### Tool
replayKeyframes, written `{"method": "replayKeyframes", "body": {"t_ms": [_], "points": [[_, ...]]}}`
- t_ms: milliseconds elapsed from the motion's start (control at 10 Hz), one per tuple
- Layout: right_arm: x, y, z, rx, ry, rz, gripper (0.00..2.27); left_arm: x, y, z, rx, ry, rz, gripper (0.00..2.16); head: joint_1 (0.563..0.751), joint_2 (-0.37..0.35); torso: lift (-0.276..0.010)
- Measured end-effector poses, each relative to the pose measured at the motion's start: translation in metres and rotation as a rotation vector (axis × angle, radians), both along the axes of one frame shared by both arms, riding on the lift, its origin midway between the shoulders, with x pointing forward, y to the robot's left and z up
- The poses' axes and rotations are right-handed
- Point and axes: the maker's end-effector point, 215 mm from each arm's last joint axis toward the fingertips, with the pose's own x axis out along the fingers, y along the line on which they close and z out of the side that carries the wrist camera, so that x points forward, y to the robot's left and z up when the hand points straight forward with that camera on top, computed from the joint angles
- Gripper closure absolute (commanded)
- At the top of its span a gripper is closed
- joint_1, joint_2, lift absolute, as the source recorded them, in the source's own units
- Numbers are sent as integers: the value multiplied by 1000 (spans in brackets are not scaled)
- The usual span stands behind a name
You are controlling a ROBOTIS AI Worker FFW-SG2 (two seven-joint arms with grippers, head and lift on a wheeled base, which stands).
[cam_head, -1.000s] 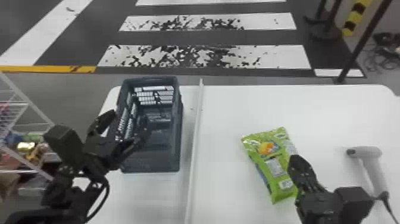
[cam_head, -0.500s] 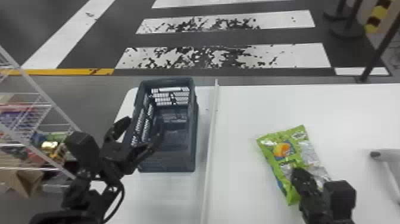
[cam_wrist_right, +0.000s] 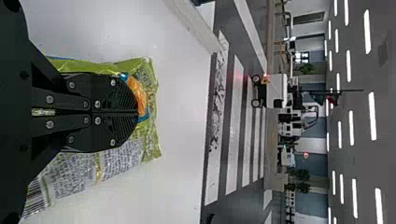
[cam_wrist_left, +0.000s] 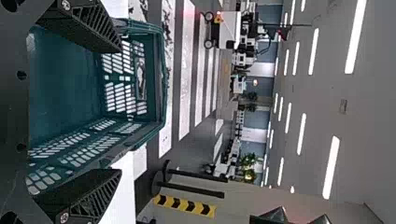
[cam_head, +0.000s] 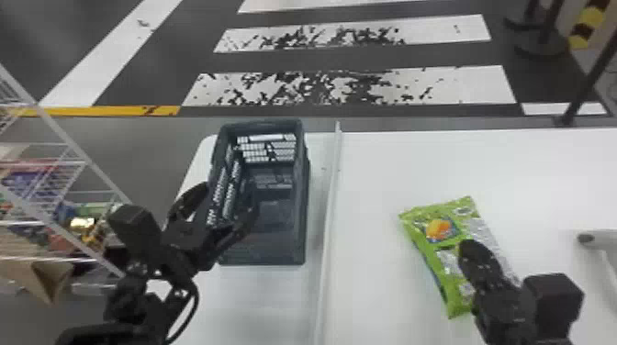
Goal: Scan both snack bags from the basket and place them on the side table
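Head view: green snack bag (cam_head: 440, 229) is out of the basket (cam_head: 284, 247), lying flat and slightly skewed on the white surface (cam_head: 528, 174). Basket stands upright across the pale strip (cam_head: 329, 206) from it. Left gripper (cam_head: 228, 190) is at the basket's side wall, fingers (cam_head: 188, 202) spread wide, nothing between them; can't tell from here if they touch the plastic. Right gripper (cam_head: 469, 247) sits over the bag's printed half. White handheld thing (cam_head: 597, 236) at the right edge, scanner by my guess, nobody on it. Left wrist view: same fingers well apart, basket mouth beyond them, no grip on anything. Right wrist view: right fingers (cam_wrist_right: 102, 93) pressed together, no gap at the tips, bag underneath and not pinched as far as I can see. Striped patch (cam_wrist_right: 39, 193) on the bag faces up, looks like the barcode. Progress: one bag out on the surface, call it early to midway. Can't tell if it's been scanned, or whether this spot counts as the side table. Left to do, I'd say: confirm its scan, set it at its final spot if this isn't it, and account for the second one. Right fingers would need to open before any grasp.
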Motion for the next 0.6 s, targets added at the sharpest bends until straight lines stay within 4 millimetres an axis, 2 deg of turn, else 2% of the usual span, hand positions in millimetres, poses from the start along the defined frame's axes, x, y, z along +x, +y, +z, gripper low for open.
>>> {"method": "replayKeyframes", "body": {"t_ms": [100, 600], "points": [[0, 9, 9, 6, -7, 21, 2256, 0, -1, -2, -3, 4, 0, 83, 695, 201, -74], [9, 68, -15, -55, 102, 174, 2256, 1, 0, 1, -1, -3, -1, 83, 695, 276, -74]]}}
